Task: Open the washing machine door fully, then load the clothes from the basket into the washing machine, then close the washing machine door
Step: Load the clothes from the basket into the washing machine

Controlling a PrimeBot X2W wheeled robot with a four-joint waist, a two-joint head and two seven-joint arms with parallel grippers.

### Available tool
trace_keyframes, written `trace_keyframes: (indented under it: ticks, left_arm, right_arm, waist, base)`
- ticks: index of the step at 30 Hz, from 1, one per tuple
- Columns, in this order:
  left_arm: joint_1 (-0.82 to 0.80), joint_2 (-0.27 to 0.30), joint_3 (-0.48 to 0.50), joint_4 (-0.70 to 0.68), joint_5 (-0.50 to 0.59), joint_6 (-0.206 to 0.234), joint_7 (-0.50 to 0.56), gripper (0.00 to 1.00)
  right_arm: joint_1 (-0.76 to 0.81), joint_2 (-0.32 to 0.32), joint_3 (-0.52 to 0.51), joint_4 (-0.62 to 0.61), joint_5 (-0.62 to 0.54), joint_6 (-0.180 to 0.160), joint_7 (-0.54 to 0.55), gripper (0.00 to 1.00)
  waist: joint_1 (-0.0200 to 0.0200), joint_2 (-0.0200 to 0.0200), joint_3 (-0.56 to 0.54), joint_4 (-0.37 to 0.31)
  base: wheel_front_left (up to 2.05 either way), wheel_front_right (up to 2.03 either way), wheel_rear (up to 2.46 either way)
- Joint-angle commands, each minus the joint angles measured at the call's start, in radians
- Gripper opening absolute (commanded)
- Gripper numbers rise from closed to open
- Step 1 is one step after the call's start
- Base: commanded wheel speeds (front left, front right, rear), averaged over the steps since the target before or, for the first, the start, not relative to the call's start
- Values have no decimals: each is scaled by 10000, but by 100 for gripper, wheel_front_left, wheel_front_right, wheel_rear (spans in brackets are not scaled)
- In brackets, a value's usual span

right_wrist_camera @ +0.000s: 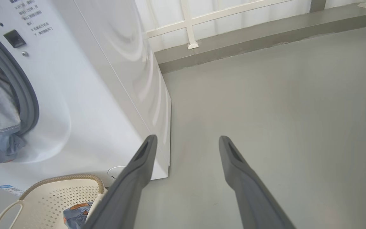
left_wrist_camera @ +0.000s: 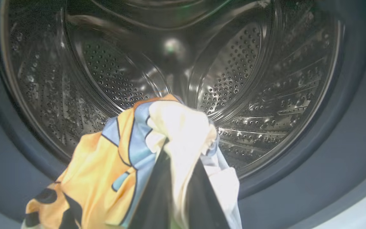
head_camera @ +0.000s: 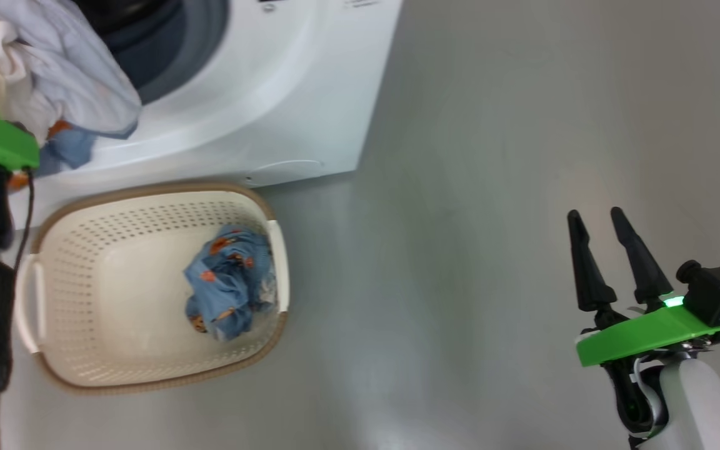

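Note:
The white washing machine [head_camera: 285,94] stands with its round opening uncovered; its door is out of view. In the left wrist view my left gripper [left_wrist_camera: 179,165] is shut on a bunch of clothes [left_wrist_camera: 113,165], light blue, orange and cream, held at the mouth of the steel drum [left_wrist_camera: 233,79]. The head view shows that bundle [head_camera: 54,75] hanging over the opening's lower edge. On the floor before the machine, the cream basket [head_camera: 147,187] holds one blue printed garment [head_camera: 229,281]. My right gripper [head_camera: 595,214] hovers open and empty over the floor to the right.
Bare grey floor [head_camera: 491,250] stretches to the right of the machine and basket. In the right wrist view a low grey ledge with a white railing [right_wrist_camera: 189,25] runs behind the machine [right_wrist_camera: 106,79]. The basket [right_wrist_camera: 52,190] sits close against the machine's front.

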Motion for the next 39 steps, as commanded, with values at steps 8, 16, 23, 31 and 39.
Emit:
trace_keyframes:
  ticks: [8,16,23,31,39]
  left_arm:
    - [-1665,891,-143,1204,-172,-15,-61,0]
    - [-2520,1196,412,64,161,-15,-61,0]
    - [-2156,1160,850,-1061,502,-15,-61,0]
    - [-1902,1158,545,-136,245,-15,-61,100]
    - [-1739,1058,502,7,67,-15,-61,100]
  right_arm:
    - [-237,154,538,-231,-41,16,-49,100]
    - [-418,276,657,-277,-24,16,-49,100]
    - [-503,388,674,-311,1,16,-49,100]
    - [-580,437,723,-273,-18,16,-49,100]
    - [-650,374,738,-275,-41,16,-49,100]
  waist:
    - [0,-1,475,-800]
    - [0,-1,794,-1059]
    - [0,-1,1013,-1116]
    - [0,-1,1095,-1006]
    - [0,-1,1044,-886]
  base:
    - [0,0,0]
    - [0,0,0]
    - [0,0,0]
    - [0,0,0]
    - [0,0,0]
